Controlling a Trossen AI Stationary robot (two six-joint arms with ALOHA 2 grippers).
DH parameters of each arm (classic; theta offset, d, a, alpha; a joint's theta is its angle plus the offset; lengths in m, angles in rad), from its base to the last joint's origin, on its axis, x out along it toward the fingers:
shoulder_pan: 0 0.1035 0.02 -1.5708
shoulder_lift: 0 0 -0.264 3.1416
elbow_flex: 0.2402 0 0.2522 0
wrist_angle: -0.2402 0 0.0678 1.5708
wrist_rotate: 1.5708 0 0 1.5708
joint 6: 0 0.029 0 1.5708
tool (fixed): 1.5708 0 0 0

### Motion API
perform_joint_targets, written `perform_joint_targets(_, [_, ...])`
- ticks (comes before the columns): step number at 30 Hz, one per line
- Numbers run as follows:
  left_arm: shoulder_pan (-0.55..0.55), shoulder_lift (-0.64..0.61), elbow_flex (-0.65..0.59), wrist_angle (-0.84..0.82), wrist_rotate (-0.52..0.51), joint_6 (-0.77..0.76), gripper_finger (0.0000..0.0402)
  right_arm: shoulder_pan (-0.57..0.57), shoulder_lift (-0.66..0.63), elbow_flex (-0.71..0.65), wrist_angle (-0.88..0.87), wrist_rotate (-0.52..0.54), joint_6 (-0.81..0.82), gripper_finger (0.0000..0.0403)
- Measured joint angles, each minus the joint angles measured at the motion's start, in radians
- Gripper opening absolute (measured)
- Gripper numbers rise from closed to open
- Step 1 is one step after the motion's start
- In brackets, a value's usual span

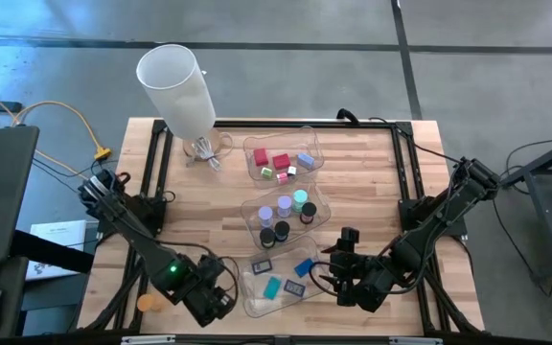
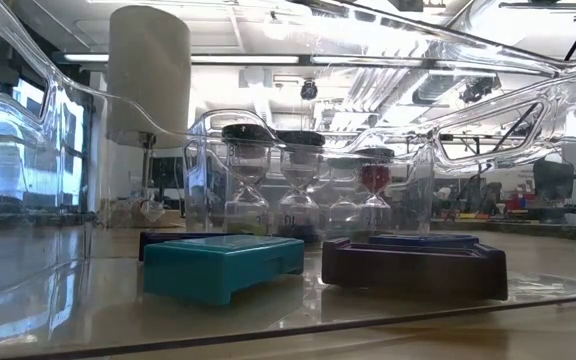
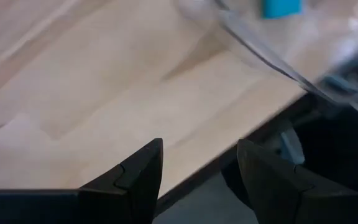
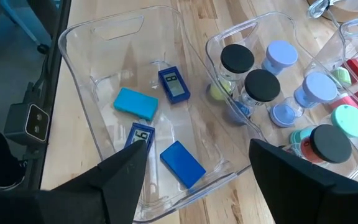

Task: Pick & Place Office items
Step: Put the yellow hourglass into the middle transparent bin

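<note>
Two tools, left tool (image 3: 197, 171) and right tool (image 4: 197, 180), both spread apart, holding nothing.

Table (image 1: 199, 206): pale wood planks, black frame. Trays (image 4: 92, 99): clear. Near tray: teal rectangle (image 4: 135, 102), blue rectangle (image 4: 183, 163), two dark-blue pieces with grey screens (image 4: 174, 85). Middle tray: cylinders with black (image 4: 237, 58), lilac (image 4: 281, 53), teal caps (image 4: 348, 120). Far tray: red blocks (image 1: 281, 161), pink, blue. Lamp shade (image 1: 175, 86) white. Grippers (image 3: 197, 180) black
</note>
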Motion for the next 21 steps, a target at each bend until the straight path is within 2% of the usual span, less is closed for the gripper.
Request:
perform_joint_targets(4, [0.032,0.0,0.0,-0.036,0.001,-0.006,0.02,0.0,0.0,0.0,0.0,0.0,-0.002,0.0274])
perform_joint_targets(21, [0.167,0.0,0.0,-0.032,0.001,0.486,0.02,0.0,0.0,0.0,0.0,0.001,-0.01,0.0274])
